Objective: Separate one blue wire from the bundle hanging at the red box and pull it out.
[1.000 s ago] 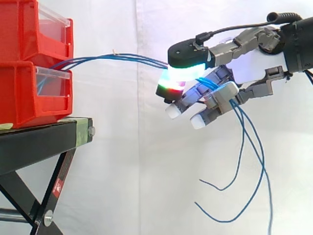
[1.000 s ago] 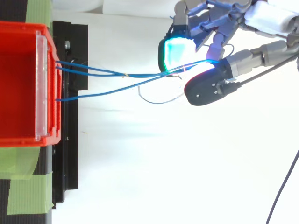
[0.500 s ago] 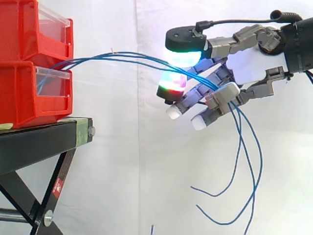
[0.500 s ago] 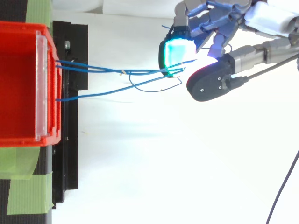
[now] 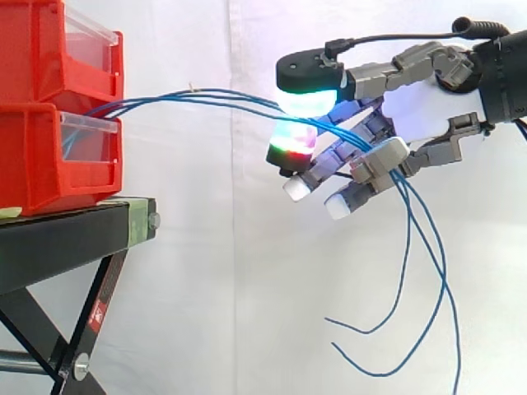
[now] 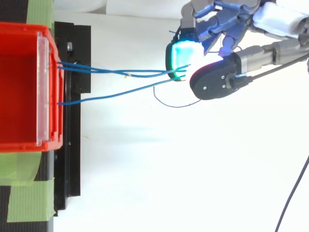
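The hand (image 5: 420,111) hung half open to the right of the red box (image 5: 33,164). Its thumb (image 5: 309,72) stood clear of the glowing pad (image 5: 290,146) below it and pinched nothing. All the blue wires (image 6: 116,71) ran from the box through that gap and over the fingers, their free ends dangling further right. Closing there would likely have trapped the whole bundle rather than one wire. A pull could then have dragged several out, or let them all slip off.
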